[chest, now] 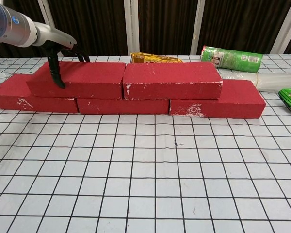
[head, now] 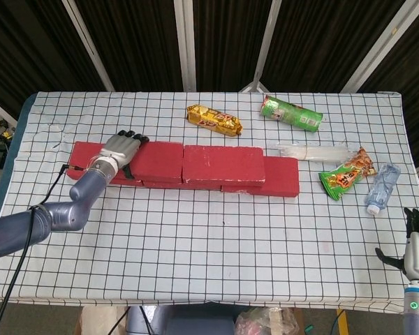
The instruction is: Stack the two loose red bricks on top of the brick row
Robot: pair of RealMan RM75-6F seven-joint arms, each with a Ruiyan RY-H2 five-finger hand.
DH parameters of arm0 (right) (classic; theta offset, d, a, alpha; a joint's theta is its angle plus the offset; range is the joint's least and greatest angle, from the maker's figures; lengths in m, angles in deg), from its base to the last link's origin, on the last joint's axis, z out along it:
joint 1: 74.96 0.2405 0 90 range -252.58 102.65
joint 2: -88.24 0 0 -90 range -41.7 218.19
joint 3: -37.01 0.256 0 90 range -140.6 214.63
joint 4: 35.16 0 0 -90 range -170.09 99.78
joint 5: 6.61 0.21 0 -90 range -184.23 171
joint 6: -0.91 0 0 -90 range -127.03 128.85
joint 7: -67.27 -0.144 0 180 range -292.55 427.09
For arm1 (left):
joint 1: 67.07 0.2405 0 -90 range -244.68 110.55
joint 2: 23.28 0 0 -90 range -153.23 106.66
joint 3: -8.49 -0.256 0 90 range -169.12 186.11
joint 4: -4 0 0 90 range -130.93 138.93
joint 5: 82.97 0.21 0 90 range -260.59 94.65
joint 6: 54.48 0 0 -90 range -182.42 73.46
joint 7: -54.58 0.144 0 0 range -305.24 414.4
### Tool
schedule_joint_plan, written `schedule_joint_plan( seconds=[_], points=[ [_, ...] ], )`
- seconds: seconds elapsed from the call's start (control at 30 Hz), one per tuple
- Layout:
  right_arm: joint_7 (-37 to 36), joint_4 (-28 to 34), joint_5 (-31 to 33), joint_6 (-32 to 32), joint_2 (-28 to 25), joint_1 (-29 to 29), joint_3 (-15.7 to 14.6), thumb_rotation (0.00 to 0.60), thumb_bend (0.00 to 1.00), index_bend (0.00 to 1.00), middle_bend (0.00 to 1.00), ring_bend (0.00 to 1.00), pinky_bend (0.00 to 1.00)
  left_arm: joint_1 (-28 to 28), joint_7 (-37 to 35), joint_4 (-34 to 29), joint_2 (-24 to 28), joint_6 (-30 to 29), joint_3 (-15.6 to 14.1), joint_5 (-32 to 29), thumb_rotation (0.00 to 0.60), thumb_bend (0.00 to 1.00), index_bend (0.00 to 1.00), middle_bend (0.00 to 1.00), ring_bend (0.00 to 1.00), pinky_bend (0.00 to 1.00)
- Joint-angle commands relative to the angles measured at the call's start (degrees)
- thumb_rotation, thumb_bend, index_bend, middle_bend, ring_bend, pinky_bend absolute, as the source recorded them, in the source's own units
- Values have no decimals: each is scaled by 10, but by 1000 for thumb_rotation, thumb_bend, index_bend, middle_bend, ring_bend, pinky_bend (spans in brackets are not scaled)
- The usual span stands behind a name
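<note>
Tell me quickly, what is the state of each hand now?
Left hand: grips the upper left brick, fingers over its far edge.
Right hand: open, holds nothing, at the table's near right edge.

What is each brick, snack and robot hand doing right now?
Left top brick: lying on the bottom row, left hand on it.
Right top brick: lying on the bottom row, beside the first.
Bottom brick row: flat on the table.
Left hand: fingers draped over the left top brick.
Right hand: empty, fingers apart.
Green can: lying down.
Bottle: lying down.

Silver left robot hand (head: 121, 149) with black fingers, blue-grey arm, black cable
</note>
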Motion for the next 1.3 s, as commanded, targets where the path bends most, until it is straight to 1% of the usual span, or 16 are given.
schedule_joint_plan(
  seconds=[0.03, 0.23, 0.3, 0.43, 0.53, 0.7, 0.87, 1.07, 1.3],
  points=[
    [0, 0, 2, 0, 0, 0, 1, 600, 214, 30, 0, 0, 0, 1, -1, -3, 1, -1, 2, 3, 600, 0, 109, 68, 0, 0],
    [0, 2, 2, 3, 0, -1, 1, 600, 214, 30, 0, 0, 0, -4, 9, -21, 13, -17, -3, -5, 600, 0, 90, 51, 0, 0],
    [0, 3, 1, 3, 0, -1, 1, 600, 214, 30, 0, 0, 0, -7, 15, -32, 20, -27, -7, -12, 600, 0, 66, 21, 0, 0],
    [-1, 4, 1, 2, -1, -2, 1, 600, 215, 31, 0, 0, 0, -19, 35, -64, 47, -41, -23, -47, 600, 0, 28, 0, 0, 0],
    [-3, 4, 0, 2, -1, -2, 1, 600, 214, 30, 0, 0, 0, -18, 45, -87, 69, -61, -32, -54, 600, 0, 25, 0, 0, 0],
    [-5, 5, -2, 0, -2, -2, 1, 600, 214, 30, 0, 0, 0, 17, 30, -125, 108, -82, -35, -13, 600, 0, 64, 16, 0, 0],
    [-3, 6, -3, -3, -1, -1, -1, 600, 215, 30, 0, 0, 0, 59, 9, -130, 129, -87, -37, 34, 600, 0, 98, 34, 0, 0],
    [-2, 6, -4, -4, 2, 1, -2, 600, 214, 30, 0, 0, 0, 95, -6, -115, 128, -75, -36, 75, 600, 0, 127, 42, 0, 0],
    [0, 5, -1, -4, 3, 1, -2, 600, 214, 30, 0, 0, 0, 118, -13, -85, 112, -61, -29, 91, 600, 0, 143, 42, 0, 0]
  ],
)
